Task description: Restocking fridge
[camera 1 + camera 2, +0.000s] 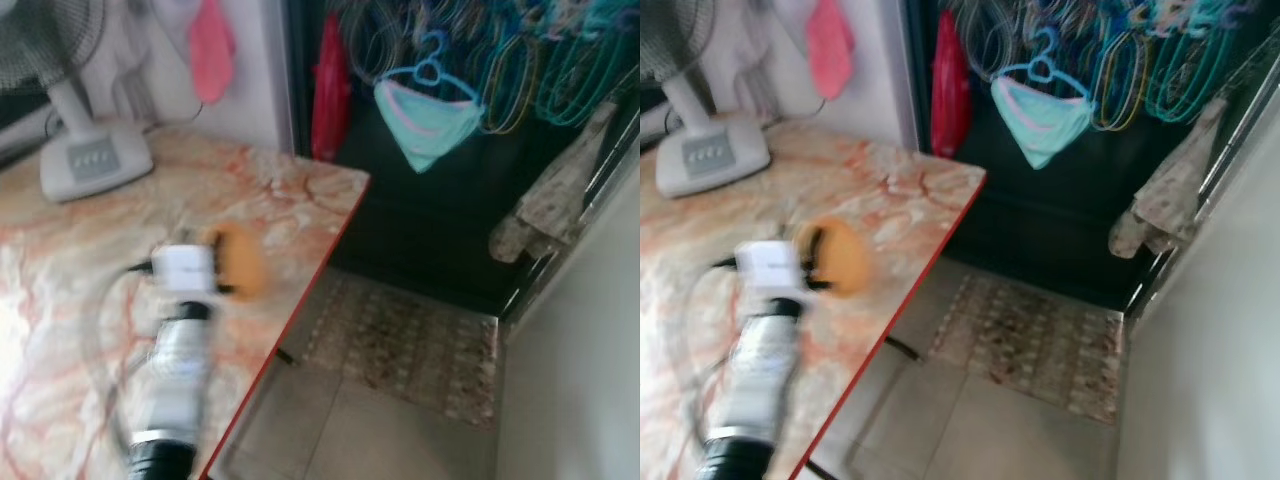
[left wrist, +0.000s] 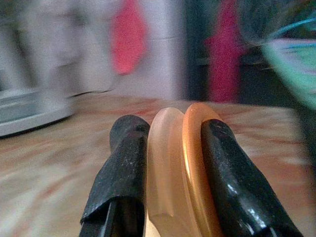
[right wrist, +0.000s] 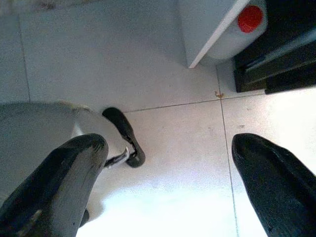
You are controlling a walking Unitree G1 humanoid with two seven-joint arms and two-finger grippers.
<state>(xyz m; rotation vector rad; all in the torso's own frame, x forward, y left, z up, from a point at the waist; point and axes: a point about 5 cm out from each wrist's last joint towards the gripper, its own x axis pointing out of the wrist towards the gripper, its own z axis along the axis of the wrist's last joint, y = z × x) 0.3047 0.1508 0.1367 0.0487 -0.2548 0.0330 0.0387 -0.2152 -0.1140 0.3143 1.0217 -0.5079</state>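
While the left gripper (image 2: pixel 170 148) clamps an orange object (image 1: pixel 238 258) near the table's edge (image 1: pixel 300 300), right gripper's (image 3: pixel 168 168) fingers gape.

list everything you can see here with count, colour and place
marble table: one, cream with orange veins, red edge, on the robot's left
fan base: one, white, far end of the table
orange object: one, orange, held over the table
cloth: one, pink, on the wall behind the table
bag: one, red, hanging by the dark opening
hangers: many, teal and mixed, hanging up high
garment: one, turquoise, on a hanger
rug: one, patterned, on the floor
left gripper: fingers shut on the orange object
right gripper: fingers open, above floor tiles
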